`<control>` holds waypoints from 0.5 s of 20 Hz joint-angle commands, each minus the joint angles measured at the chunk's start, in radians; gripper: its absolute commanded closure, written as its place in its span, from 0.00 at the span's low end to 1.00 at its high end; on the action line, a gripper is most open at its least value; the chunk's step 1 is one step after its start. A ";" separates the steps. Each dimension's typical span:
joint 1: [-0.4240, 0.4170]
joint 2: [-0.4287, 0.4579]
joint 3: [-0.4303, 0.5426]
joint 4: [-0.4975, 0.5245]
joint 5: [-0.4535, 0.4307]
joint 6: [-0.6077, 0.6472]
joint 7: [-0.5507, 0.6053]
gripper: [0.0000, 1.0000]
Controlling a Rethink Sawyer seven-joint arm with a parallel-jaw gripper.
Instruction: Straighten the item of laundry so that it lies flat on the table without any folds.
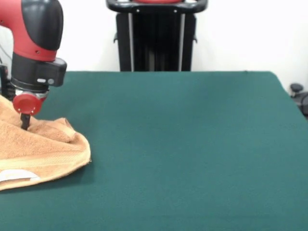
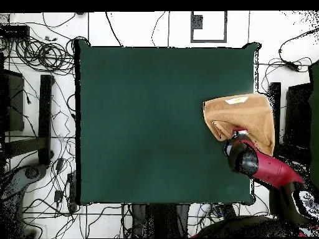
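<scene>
The tan-orange towel (image 1: 43, 149) lies bunched and folded at the left edge of the green table (image 1: 183, 144) in the front view. Its white label (image 1: 14, 176) shows near the front. In the overhead view the towel (image 2: 246, 115) is at the table's (image 2: 156, 124) right side and reaches past the table's edge, with the label (image 2: 235, 99) at its far end. My gripper (image 1: 25, 123) comes straight down into the towel's back part and looks shut on a raised fold of cloth. In the overhead view the gripper (image 2: 236, 137) is mostly hidden under the arm.
The black pedestal (image 1: 156, 38) stands behind the table's far edge. Cables and stands (image 2: 37, 93) lie on the floor around the table. The red and black arm (image 2: 268, 171) reaches in over the table's corner.
</scene>
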 commanded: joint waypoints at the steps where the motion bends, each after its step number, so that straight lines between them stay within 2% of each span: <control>1: 0.037 0.006 -0.023 -0.009 0.179 0.305 0.118 0.00; 6: 0.041 0.006 -0.049 0.004 0.206 0.262 0.105 0.00; 10: 0.105 -0.011 -0.071 0.048 0.275 0.278 0.154 0.00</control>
